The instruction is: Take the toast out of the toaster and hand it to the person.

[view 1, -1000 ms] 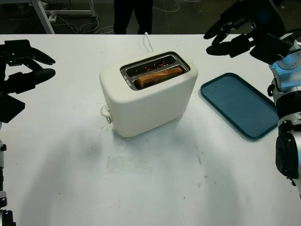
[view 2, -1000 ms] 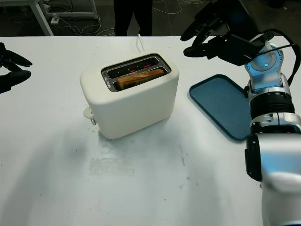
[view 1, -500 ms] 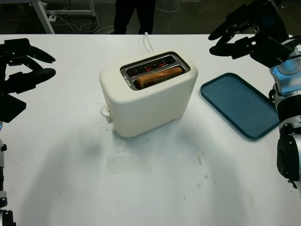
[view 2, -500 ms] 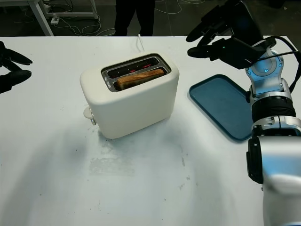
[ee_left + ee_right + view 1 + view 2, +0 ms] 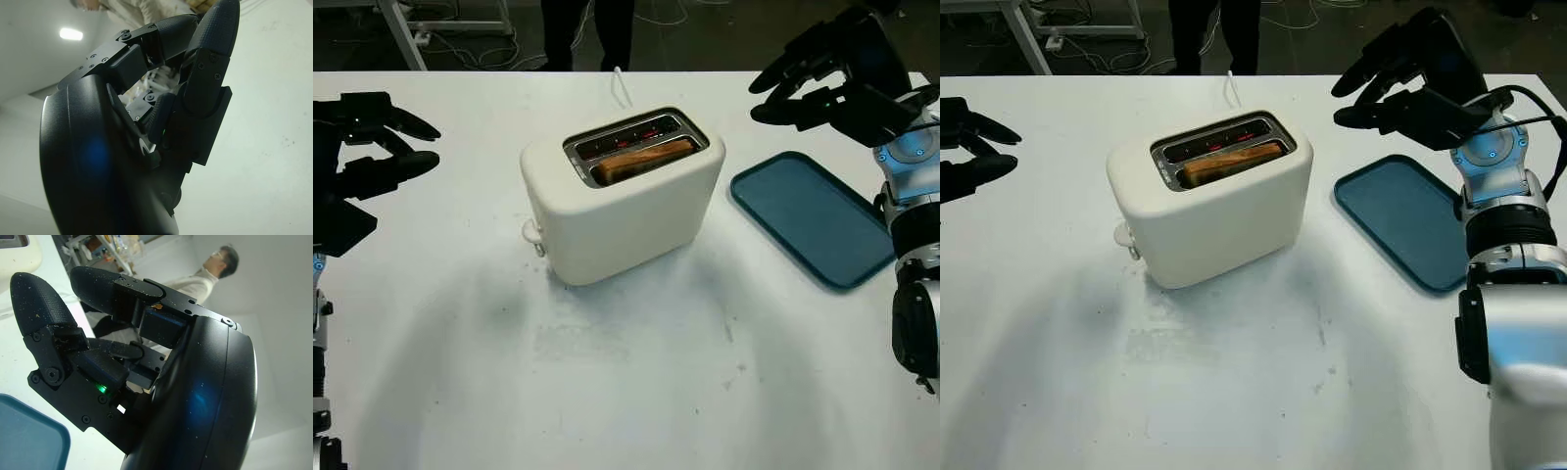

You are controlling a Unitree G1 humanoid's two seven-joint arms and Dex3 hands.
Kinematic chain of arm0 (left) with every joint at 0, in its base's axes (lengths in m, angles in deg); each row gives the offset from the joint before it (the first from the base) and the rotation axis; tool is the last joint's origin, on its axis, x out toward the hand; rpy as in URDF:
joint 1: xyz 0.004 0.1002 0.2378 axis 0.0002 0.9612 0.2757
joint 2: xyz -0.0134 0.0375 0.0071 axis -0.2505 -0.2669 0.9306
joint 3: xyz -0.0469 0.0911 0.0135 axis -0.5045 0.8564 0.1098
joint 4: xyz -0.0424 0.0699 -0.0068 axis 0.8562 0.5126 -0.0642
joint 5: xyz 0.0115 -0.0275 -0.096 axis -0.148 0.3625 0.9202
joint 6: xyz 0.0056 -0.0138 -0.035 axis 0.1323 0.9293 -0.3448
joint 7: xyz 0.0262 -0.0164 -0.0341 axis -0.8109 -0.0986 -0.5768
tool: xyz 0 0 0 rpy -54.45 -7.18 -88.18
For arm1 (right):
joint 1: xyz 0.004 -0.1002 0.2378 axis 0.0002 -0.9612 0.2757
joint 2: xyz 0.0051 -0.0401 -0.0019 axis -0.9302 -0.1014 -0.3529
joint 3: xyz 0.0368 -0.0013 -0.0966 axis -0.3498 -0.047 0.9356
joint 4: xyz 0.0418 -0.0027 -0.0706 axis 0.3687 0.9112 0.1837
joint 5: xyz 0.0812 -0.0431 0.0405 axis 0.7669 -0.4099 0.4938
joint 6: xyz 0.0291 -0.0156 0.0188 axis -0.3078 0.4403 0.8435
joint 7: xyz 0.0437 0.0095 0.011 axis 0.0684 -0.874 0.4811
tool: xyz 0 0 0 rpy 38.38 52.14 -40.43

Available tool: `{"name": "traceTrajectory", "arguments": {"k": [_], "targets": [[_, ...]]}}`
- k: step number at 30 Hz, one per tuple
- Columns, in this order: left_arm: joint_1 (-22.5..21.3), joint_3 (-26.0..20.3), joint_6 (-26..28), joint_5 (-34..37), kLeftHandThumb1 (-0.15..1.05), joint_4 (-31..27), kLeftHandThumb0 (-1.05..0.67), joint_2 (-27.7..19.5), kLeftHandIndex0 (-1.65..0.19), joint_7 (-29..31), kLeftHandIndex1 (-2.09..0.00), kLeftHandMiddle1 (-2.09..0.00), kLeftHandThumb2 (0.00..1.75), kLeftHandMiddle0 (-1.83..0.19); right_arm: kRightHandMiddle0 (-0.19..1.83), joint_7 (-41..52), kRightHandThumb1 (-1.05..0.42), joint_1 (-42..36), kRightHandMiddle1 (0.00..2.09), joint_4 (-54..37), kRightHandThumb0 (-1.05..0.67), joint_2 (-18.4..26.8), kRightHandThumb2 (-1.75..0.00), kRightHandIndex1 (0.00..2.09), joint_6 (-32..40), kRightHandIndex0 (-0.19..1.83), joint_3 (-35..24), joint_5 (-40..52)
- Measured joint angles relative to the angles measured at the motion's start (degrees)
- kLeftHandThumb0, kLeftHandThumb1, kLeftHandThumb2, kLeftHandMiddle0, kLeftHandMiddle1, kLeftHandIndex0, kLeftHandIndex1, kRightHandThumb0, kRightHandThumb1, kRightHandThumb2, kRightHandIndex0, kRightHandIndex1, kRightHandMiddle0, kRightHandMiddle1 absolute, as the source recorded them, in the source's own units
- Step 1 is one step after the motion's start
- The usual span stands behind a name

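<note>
Waiting toast, both hands raised and empty

Seen from the head camera, the white table (image 5: pixel 636 392) is bare nearest the robot. At the centre stands the cream toaster (image 5: pixel 622 196), and the toast (image 5: pixel 646 159) is seated in its nearer slot, browned edge showing, untouched. At 3 o'clock of the toaster a blue tray (image 5: pixel 813 217) is laid flat, well apart from it. At 9 o'clock the left hand (image 5: pixel 362 157) is held open above the table edge, nothing gripped. At 2 o'clock the right hand (image 5: pixel 827 83) is held open above the far end of the tray, nothing grasped. Beyond the table at 12 o'clock, a person's legs (image 5: pixel 587 29) are seen.
</note>
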Motion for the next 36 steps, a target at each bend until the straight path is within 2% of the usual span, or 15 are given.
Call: {"name": "traceTrajectory", "arguments": {"k": [7,18,36], "targets": [[-0.01,0.00,-0.01,0.08,0.89,0.20,-0.81,0.00,-0.99,0.12,-0.68,-0.99,0.00,-1.07,1.57,-0.19,-0.23,0.00,0.19,0.30,-1.00,-0.03,-0.64,0.35,-0.31,1.57,-0.01,0.02],[-0.01,-0.01,-0.08,0.08,0.90,0.22,-0.82,0.00,-0.99,0.11,-0.69,-1.00,0.00,-1.07,1.57,-1.18,-0.13,0.00,0.20,0.05,-0.98,-0.28,-0.76,0.39,-0.44,1.57,0.14,-0.48],[-0.01,-0.05,0.46,-0.02,0.90,-0.24,-0.81,0.00,-0.96,0.09,-0.74,-1.02,0.00,-1.05,1.56,0.28,-0.13,0.01,0.18,-0.38,-0.91,-0.43,-0.80,0.34,0.11,1.57,0.07,-0.21]]}}
